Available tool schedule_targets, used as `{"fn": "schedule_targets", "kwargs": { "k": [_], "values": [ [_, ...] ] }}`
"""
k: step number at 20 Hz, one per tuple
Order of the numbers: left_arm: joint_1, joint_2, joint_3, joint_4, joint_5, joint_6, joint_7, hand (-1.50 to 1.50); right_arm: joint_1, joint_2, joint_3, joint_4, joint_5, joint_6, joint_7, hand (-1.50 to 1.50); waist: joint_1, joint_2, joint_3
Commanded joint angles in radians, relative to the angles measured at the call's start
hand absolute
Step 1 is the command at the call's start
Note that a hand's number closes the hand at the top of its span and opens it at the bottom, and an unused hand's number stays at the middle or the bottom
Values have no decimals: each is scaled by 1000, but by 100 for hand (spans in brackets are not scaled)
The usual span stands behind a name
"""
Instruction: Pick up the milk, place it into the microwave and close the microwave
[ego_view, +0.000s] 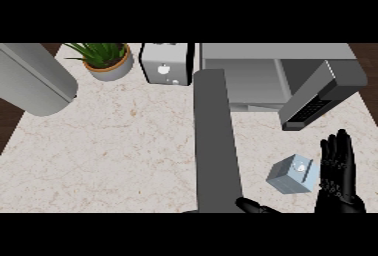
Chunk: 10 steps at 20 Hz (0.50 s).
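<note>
Boxy pale-blue milk carton (294, 174) on marble-veined counter (111, 150)

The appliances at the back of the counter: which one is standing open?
The microwave at back right: its door is swung out toward the counter, showing the grey cavity. The small toaster to its left has no open door.

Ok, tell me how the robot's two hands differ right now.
The right hand shows nearly whole at the view's right, fingers straight and pointing up the counter, just right of the milk carton. The left hand is out of view; its pose cannot be told. The right hand sits beside the carton; its thumb lies below and left of it. The right is black and neither holds the carton.
</note>
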Motion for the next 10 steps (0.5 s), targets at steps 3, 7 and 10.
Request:
{"fn": "schedule_targets", "kwargs": {
  "k": [3, 7, 10],
  "values": [
    [86, -9, 63, -4, 48, -88, -37, -150, 31, -4, -100, 175, -143, -34, -174, -150, 4, 1, 0],
    [60, -9, 64, -49, 54, -60, 38, -150, 112, -45, -174, 199, -278, 4, -320, -150, -2, 1, 0],
    [-18, 10, 94, 88, 34, -90, -29, -150, 51, -9, -231, 349, -338, 10, -400, -150, -4, 3, 0]
  ]
}}
